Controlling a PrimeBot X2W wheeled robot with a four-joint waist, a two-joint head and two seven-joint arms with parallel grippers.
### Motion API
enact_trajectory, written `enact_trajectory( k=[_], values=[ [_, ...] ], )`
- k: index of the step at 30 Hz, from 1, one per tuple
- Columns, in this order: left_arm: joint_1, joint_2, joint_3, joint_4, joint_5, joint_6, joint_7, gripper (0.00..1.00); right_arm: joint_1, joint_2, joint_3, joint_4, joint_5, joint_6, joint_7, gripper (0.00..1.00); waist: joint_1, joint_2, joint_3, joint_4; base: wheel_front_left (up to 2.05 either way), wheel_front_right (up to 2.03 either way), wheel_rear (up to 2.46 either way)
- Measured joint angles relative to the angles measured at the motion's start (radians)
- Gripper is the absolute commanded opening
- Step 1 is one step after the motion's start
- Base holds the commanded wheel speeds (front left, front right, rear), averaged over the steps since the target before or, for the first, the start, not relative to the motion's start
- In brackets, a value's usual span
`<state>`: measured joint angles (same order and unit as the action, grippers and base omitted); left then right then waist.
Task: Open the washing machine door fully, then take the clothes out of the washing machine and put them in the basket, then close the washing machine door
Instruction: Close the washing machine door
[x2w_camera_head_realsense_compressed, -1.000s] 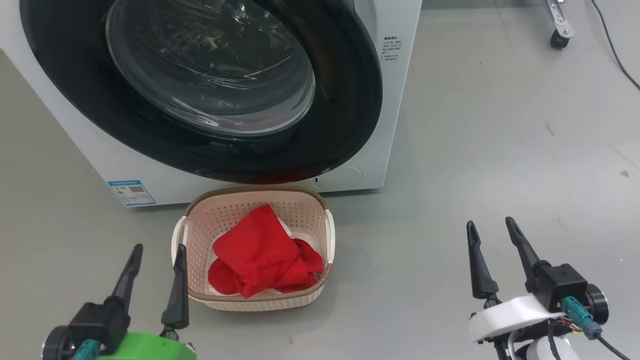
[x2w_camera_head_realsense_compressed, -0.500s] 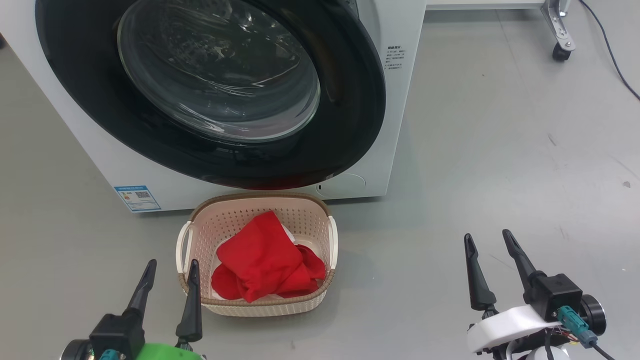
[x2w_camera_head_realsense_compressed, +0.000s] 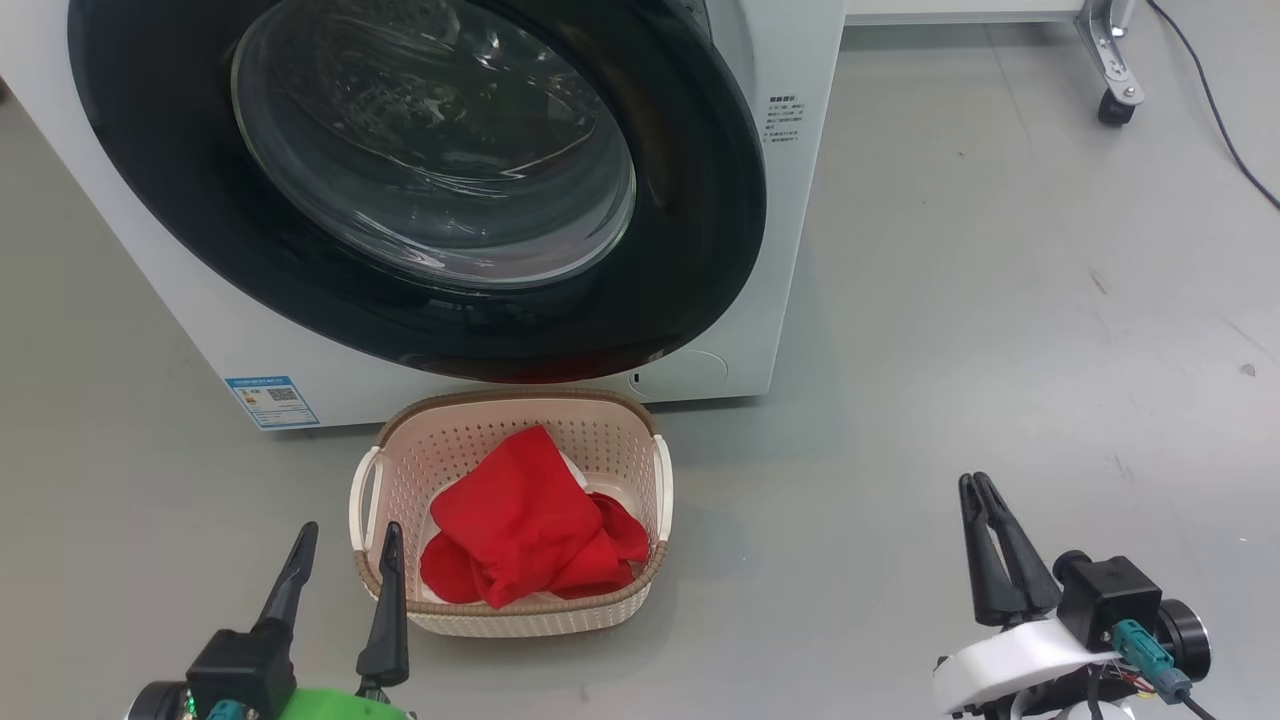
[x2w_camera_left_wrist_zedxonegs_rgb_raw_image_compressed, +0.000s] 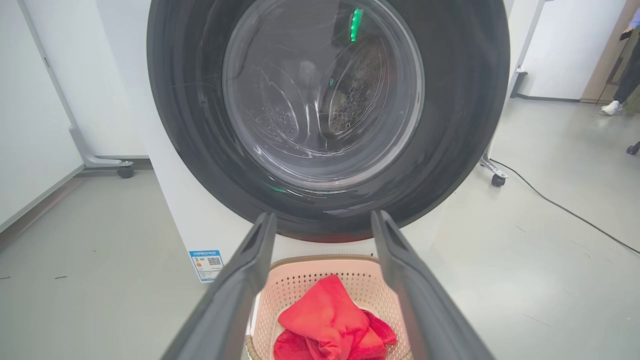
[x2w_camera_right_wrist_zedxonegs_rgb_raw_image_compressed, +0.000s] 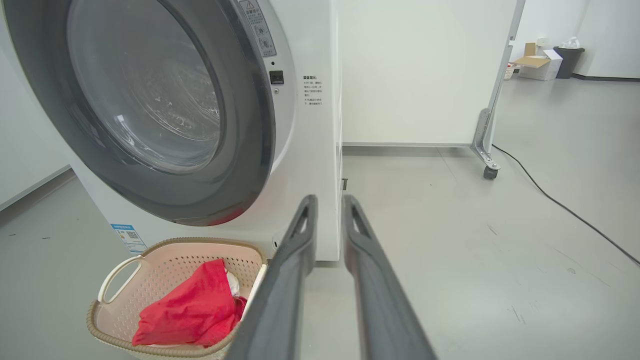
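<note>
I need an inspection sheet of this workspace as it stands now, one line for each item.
Surface: bare grey floor.
Job's things: white front-loading washing machine, its round black-rimmed glass door stands ajar; red fabric clothes inside cream perforated plastic basket.
Clutter: cardboard box, dark bin, far off.
Left end effector: open, empty.
Right end effector: fingers nearly together, empty.
Cables: black cable on floor.
Surroundings: white wheeled panel; a person's shoe.

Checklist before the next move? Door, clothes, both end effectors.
1. Round glossy black-rimmed glass door ajar on white boxy washing machine: not ok; not latched.
2. Bright red fabric clothes inside cream perforated plastic basket: ok.
3. No red visible through door glass: ok.
4. Left end effector open, empty: ok.
5. Right end effector fingers nearly together, empty: ok.
</note>
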<state>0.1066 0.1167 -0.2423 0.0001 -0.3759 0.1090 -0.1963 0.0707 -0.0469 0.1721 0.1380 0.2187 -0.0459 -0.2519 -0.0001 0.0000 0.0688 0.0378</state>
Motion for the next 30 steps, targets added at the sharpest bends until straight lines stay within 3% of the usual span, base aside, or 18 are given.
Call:
enact_trajectory(
  k=[19, 30],
  values=[
    [-0.005, -0.011, -0.012, -0.01, 0.035, 0.0, 0.0, 1.0, -0.003, -0.002, -0.004, -0.003, 0.0, 0.004, 0.0, 0.0, 0.0001, 0.0, 0.037, 0.019, 0.0, 0.0, 0.0],
    [-0.038, -0.023, -0.026, -0.019, 0.053, 0.002, 0.0, 1.0, -0.119, -0.063, 0.027, 0.031, -0.023, 0.074, 0.0, 0.0, 0.0001, 0.0, 0.073, 0.065, 0.0, 0.0, 0.0]
  ],
)
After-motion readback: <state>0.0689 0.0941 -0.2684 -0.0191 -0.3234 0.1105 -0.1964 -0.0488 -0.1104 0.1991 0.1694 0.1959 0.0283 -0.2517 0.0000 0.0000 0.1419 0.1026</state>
